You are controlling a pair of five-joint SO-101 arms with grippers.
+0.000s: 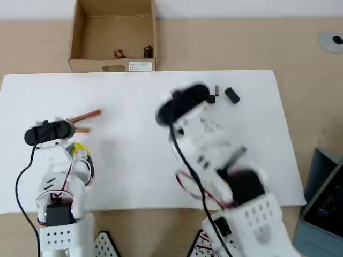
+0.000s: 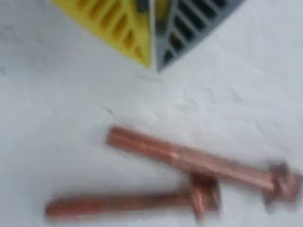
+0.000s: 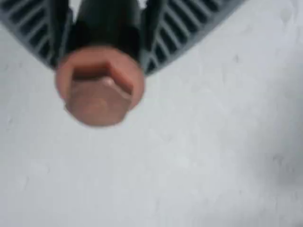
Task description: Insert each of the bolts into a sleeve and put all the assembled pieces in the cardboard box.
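Observation:
Two bare copper bolts (image 2: pixel 199 163) (image 2: pixel 128 202) lie side by side on the white mat, just ahead of my left gripper (image 2: pixel 153 62), whose yellow and grey fingertips meet with nothing between them. From above, the same bolts (image 1: pixel 86 115) sit beside the left arm (image 1: pixel 59 176). My right gripper (image 3: pixel 102 64) is shut on a black sleeve (image 3: pixel 108 21) with a copper bolt head (image 3: pixel 99 92) sticking out of it, held above the mat. Two loose black sleeves (image 1: pixel 231 95) (image 1: pixel 216 90) lie near the right arm (image 1: pixel 185 104). The cardboard box (image 1: pixel 75 37) holds two assembled pieces (image 1: pixel 119 53) (image 1: pixel 148 51).
The white mat (image 1: pixel 128 160) covers most of the wooden table, with open room between the arms. A grey device (image 1: pixel 324 209) stands at the right edge. A round grey object (image 1: pixel 332 40) lies at the far right corner.

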